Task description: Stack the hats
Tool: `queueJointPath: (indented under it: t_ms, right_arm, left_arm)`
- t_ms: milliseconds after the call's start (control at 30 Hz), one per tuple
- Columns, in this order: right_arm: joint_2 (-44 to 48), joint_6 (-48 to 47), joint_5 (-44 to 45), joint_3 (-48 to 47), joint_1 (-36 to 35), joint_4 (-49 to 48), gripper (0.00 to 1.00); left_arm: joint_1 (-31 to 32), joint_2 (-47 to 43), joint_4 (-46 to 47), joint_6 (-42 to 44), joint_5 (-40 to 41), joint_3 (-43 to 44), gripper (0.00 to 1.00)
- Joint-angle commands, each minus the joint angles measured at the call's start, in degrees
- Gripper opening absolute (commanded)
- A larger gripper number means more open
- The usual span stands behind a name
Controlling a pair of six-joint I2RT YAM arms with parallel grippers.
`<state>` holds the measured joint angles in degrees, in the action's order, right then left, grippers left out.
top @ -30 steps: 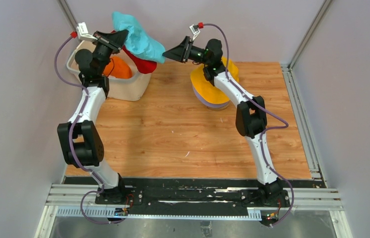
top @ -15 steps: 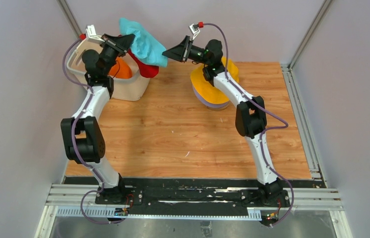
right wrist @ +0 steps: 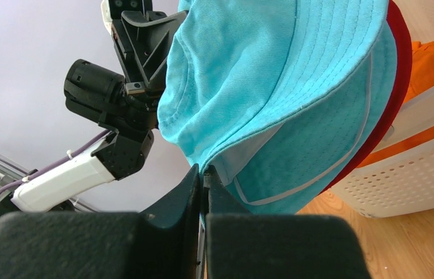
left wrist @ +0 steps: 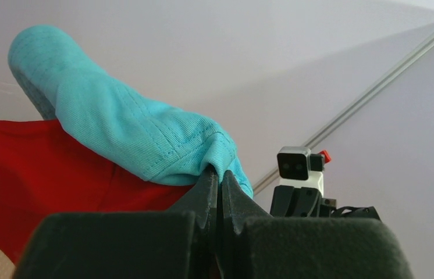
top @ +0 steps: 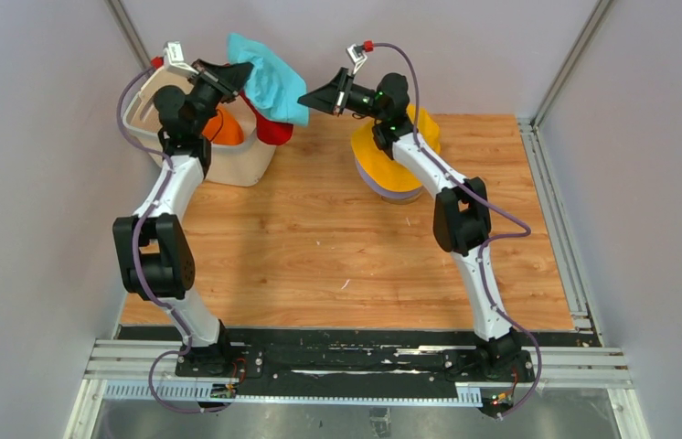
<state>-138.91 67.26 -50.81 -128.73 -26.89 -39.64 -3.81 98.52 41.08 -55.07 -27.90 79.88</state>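
Top external view shows you the wooden tabletop point(top: 319, 247), with the white basket point(top: 246, 169) at its far left corner. At the far right the yellow hat point(top: 390, 163) sits on the lavender hat point(top: 397, 195). The teal hat point(top: 269, 78) hangs in the air between both arms, above the red hat point(top: 273, 131). The orange hat point(top: 225, 128) lies in the basket. Your left hand point(top: 248, 70) pinches the teal hat's crown with its fingers pressed together. Your right hand point(top: 303, 98) pinches the opposite edge.
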Motion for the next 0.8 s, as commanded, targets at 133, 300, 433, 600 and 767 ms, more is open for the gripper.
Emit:
queueJointPath:
  t_ms: [133,300,433,600,767]
  right_arm:
    - [4.7,-7.24,2.8,-2.32,0.11,-1.65,0.01]
    - [5.94,-6.52,4.13,-0.35,1.33,-8.13,0.01]
    - [7.57,-7.84,4.25,1.38,2.12,-10.57,0.01]
    - [7.81,-7.8,4.42,1.1,3.18,-13.16,0.01]
    - [7.58,-7.86,6.63,0.14,4.66,-15.16,0.01]
  left_arm:
    - [-2.06,-1.34,-8.21,7.74,4.13,6.25,0.43]
    - [-4.52,1.65,-11.06,8.49,6.02,8.76,0.59]
    - [-5.73,3.31,-10.88,7.76,7.07,7.96,0.59]
    - [-6.0,1.44,-10.74,8.64,9.77,5.45,0.59]
    - [-5.86,-0.74,-11.33,9.6,9.31,4.73,0.6]
